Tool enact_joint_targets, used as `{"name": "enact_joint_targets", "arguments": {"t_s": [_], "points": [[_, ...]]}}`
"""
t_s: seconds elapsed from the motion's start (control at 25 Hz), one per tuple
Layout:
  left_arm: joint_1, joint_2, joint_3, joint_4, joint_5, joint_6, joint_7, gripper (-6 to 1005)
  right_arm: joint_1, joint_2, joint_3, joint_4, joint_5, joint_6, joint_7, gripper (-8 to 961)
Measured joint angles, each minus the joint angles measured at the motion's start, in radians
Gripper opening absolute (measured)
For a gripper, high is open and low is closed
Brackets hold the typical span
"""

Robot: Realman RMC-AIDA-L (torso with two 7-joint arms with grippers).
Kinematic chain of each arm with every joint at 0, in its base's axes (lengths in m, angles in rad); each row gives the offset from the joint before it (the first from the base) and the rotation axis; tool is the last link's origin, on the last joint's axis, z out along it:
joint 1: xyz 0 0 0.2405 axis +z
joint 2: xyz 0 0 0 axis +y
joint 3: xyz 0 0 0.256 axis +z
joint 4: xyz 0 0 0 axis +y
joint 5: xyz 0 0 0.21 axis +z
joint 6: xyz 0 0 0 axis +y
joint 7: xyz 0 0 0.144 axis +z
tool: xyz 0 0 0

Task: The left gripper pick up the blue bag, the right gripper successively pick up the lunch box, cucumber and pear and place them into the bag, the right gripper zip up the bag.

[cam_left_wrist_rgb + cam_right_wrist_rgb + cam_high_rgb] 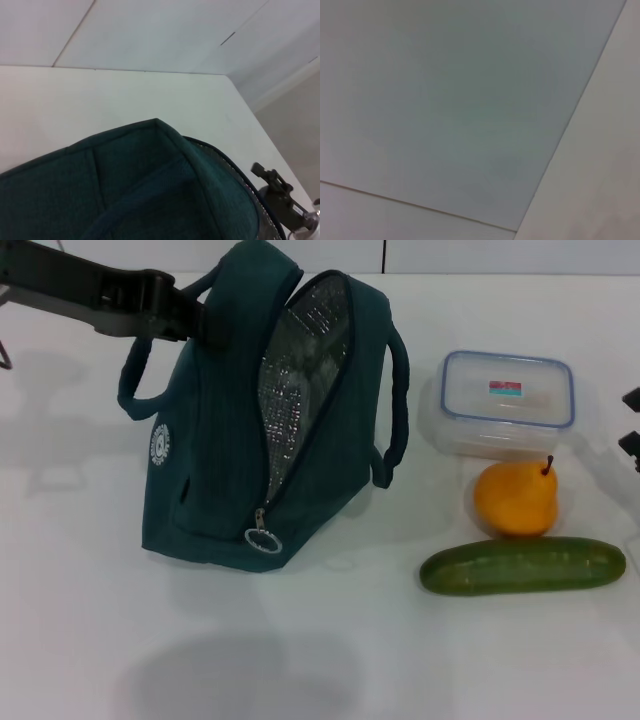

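Head view: left gripper [205, 318] at the bag's [210, 470] top left edge; grip hidden, cannot tell. Bag upright, unzipped. Right of bag: box [508, 392], pear [515, 500], cucumber [522, 565]. Right gripper [631, 425] beyond these, fingers unclear. Risk: weak hold lets bag sag, mouth narrows, box snags.

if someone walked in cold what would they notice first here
Most likely the blue bag, standing upright left of centre on the white table, its zipper open so the silver foil lining shows, with the left gripper at its top near a handle, though whether it has a grip is hidden. To its right sit the lunch box, the pear in front of it, and the cucumber lying nearest the robot. The right gripper barely shows at the right edge.
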Motion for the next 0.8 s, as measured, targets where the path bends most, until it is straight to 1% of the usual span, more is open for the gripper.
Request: {"name": "enact_joint_targets", "arguments": {"t_s": [0.4, 0.6, 0.8], "points": [[0.0, -0.003, 0.011, 0.005, 0.0, 0.001, 0.001, 47, 0.095, 0.005, -0.008, 0.001, -0.007, 0.109, 0.0, 844], [-0.008, -0.001, 0.012, 0.005, 0.0, 0.001, 0.0, 47, 0.125, 0.005, -0.014, 0.001, -0.006, 0.136, 0.0, 839], [-0.017, 0.003, 0.023, 0.006, 0.0, 0.001, 0.002, 46, 0.14, 0.005, -0.014, -0.002, -0.004, 0.138, 0.0, 834]]}}
